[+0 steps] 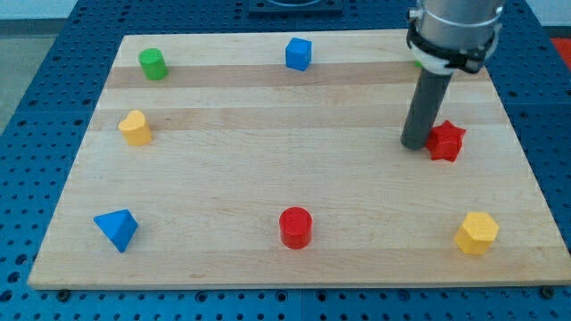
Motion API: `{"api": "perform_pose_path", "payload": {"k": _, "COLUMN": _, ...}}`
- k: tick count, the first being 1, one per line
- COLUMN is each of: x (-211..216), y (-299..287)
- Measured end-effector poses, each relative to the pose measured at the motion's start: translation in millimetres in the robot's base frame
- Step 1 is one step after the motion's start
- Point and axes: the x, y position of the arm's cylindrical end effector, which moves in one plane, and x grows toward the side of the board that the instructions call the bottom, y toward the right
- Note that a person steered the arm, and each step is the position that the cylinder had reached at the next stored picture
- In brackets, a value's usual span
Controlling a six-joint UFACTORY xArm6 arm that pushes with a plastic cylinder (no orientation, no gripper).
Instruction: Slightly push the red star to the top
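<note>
The red star lies on the wooden board at the view's right, a little above mid-height. My tip stands just left of the star, touching or almost touching its left side. The dark rod rises from there to the arm's grey end at the view's top right.
A red cylinder sits at bottom centre, a yellow hexagon block at bottom right, a blue triangle block at bottom left, a yellow heart at left, a green cylinder at top left, a blue cube at top centre.
</note>
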Motion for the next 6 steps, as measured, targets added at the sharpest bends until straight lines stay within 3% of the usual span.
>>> {"api": "perform_pose_path", "payload": {"k": 2, "x": 29.9, "y": 18.3}}
{"api": "perform_pose_path", "payload": {"k": 3, "x": -14.8, "y": 42.1}}
{"api": "perform_pose_path", "payload": {"k": 6, "x": -10.6, "y": 42.1}}
